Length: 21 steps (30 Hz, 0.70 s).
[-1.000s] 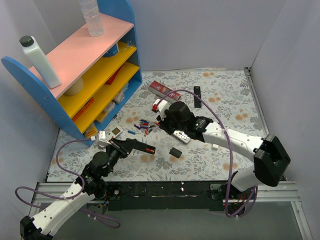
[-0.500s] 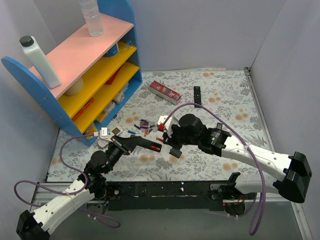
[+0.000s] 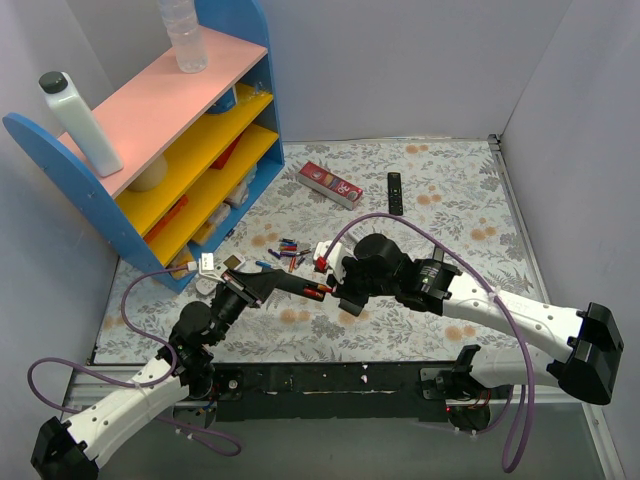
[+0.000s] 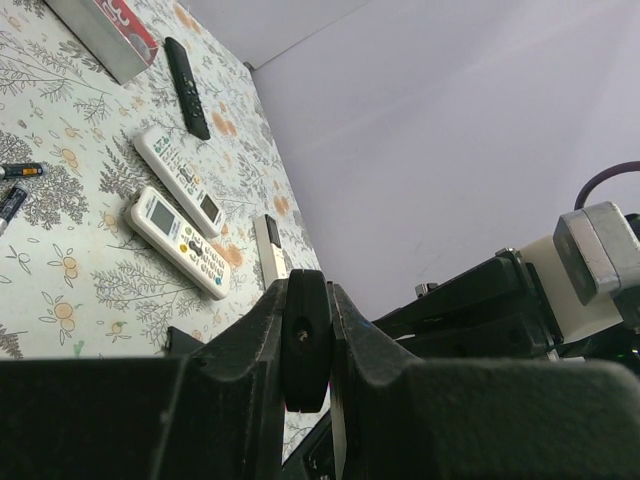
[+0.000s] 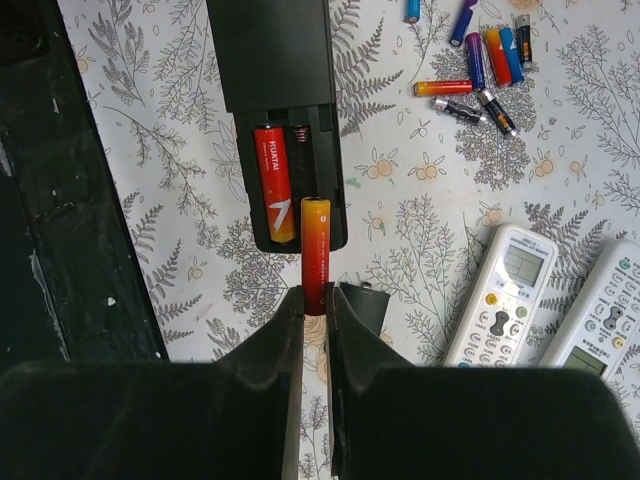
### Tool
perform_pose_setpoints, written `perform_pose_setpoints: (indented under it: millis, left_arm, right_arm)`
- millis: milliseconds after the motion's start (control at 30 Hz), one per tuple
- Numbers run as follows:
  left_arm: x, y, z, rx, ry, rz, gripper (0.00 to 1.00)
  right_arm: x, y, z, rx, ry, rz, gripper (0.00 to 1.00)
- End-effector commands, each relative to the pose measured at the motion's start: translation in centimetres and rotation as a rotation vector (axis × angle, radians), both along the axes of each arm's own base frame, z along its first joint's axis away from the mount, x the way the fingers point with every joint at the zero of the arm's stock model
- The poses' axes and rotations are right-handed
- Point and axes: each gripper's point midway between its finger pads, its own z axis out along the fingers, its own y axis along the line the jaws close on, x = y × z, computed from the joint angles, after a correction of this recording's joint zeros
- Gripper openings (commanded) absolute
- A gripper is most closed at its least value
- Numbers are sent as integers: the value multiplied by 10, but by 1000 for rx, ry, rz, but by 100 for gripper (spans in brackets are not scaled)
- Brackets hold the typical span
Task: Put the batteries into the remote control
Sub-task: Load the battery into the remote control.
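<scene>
- The left hand (image 3: 266,284) is clamped tight on the black remote (image 3: 295,288). It grips it edge-on near one end, over the flowered tabletop (image 3: 450,215), not far from the front edge.
- The remote's long axis runs left to right across the top view, dipping a touch toward the right. The uncovered battery bay is at its free end, and that end points straight at the right hand (image 3: 338,291).
- The right hand is pinched narrow on an orange-red battery (image 5: 315,250). One end sits between the fingers and the other pokes out ahead.
- That battery lies in line with the remote's length. Its free tip just overlaps the end wall of the bay, lined up with the bare slot.
- The neighbouring slot holds a red battery (image 5: 274,185), also lying lengthwise.
- Loose batteries (image 3: 288,250) lie scattered just beyond the two hands, pointing every which way.
- Two white remotes (image 5: 500,290) lie side by side next to the right hand. A small dark piece (image 5: 366,306) sits right by its fingers.
- For moving room, bare cloth shows toward the far right. A slim black remote (image 3: 394,192) and a red box (image 3: 330,183) lie farther back.
- A blue shelf (image 3: 150,150) closes off the far left corner, and walls stand along the right side and the back.
</scene>
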Motion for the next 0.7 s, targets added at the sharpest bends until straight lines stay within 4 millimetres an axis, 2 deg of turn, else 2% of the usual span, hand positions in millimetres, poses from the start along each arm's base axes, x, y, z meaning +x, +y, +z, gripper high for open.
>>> perform_pose_setpoints:
  millis: [0, 267, 667]
  left_arm:
    - [-6, -3, -18, -7, 11, -36, 0]
    - [-8, -7, -14, -15, -2, -60, 0]
    - [-11, -13, -12, 21, -32, -97, 0]
  right_arm:
    - [1, 3, 6, 8, -21, 14, 1]
    - [-5, 7, 4, -17, -8, 46, 1]
    - [-1, 11, 7, -65, -3, 45, 1]
